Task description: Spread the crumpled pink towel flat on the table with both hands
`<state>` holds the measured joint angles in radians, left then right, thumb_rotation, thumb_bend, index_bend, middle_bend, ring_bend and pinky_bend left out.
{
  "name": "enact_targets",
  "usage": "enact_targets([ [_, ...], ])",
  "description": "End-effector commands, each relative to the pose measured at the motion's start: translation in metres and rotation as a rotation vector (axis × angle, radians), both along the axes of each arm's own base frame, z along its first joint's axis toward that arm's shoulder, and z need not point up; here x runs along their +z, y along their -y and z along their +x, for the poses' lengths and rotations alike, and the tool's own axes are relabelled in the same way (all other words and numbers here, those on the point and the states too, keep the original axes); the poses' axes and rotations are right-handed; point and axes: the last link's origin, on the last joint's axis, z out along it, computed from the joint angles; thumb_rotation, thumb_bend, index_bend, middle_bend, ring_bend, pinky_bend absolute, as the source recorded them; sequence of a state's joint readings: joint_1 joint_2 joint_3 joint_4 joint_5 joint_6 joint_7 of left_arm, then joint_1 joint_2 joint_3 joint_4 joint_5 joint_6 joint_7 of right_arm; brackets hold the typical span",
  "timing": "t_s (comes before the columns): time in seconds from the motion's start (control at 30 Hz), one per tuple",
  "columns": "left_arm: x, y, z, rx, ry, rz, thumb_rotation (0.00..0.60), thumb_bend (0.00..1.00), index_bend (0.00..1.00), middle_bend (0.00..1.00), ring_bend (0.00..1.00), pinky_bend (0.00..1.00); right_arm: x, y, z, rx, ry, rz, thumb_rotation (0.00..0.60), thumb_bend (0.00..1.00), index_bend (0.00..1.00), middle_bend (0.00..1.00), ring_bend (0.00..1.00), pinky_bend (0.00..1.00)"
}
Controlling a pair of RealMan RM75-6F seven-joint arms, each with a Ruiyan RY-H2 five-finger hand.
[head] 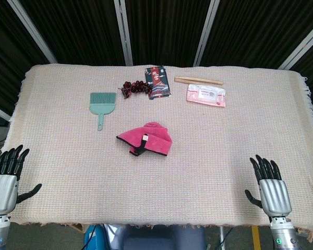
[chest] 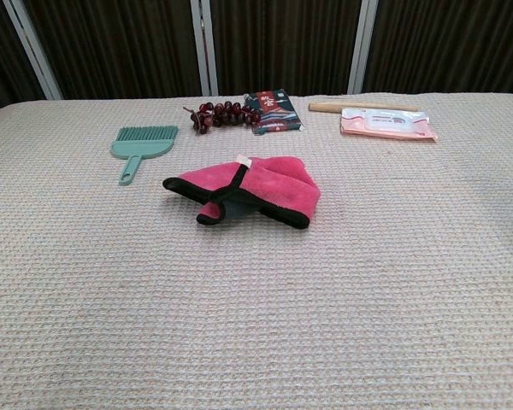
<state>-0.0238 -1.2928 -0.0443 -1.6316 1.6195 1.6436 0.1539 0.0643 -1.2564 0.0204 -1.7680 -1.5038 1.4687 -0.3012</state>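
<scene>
The crumpled pink towel (head: 147,139) with a dark edge and a small white tag lies bunched near the middle of the table; the chest view shows the towel (chest: 255,190) folded over itself. My left hand (head: 6,178) hovers over the table's near left edge, fingers spread and holding nothing. At the near right edge, my right hand (head: 269,187) also has its fingers spread with nothing in them. Both hands are far from the towel and appear only in the head view.
A green brush (head: 101,103) lies left of and beyond the towel. Along the far side are a bunch of dark red grapes, a dark packet (head: 158,82), wooden chopsticks (head: 198,80) and a pink wipes pack (head: 206,96). A beige woven cloth (head: 224,151) covers the table.
</scene>
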Motion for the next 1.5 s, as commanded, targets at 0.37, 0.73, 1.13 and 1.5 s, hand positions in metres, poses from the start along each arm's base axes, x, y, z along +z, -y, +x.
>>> enact_targets([
  [0.37, -0.002, -0.001, 0.000, 0.003, 0.000, -0.005, 0.600, 0.04, 0.02, 0.00, 0.00, 0.00, 0.002, -0.001, 0.001, 0.001, 0.007, -0.002, 0.600, 0.26, 0.00, 0.00, 0.00, 0.00],
  [0.73, -0.006, -0.014, 0.007, -0.008, -0.005, -0.011, 0.600, 0.04, 0.05, 0.00, 0.00, 0.00, 0.003, 0.000, -0.001, -0.012, 0.015, -0.005, 0.600, 0.26, 0.00, 0.00, 0.00, 0.00],
  [1.13, -0.027, -0.111, 0.067, -0.110, -0.034, -0.062, 0.600, 0.22, 0.15, 0.04, 0.00, 0.00, 0.002, 0.002, 0.001, -0.010, 0.026, -0.002, 0.600, 0.26, 0.00, 0.00, 0.00, 0.00],
  [1.5, -0.105, -0.177, 0.093, -0.059, -0.039, -0.168, 0.600, 0.23, 0.23, 0.08, 0.00, 0.00, -0.003, 0.005, -0.001, -0.025, 0.039, 0.021, 0.600, 0.26, 0.00, 0.00, 0.00, 0.00],
])
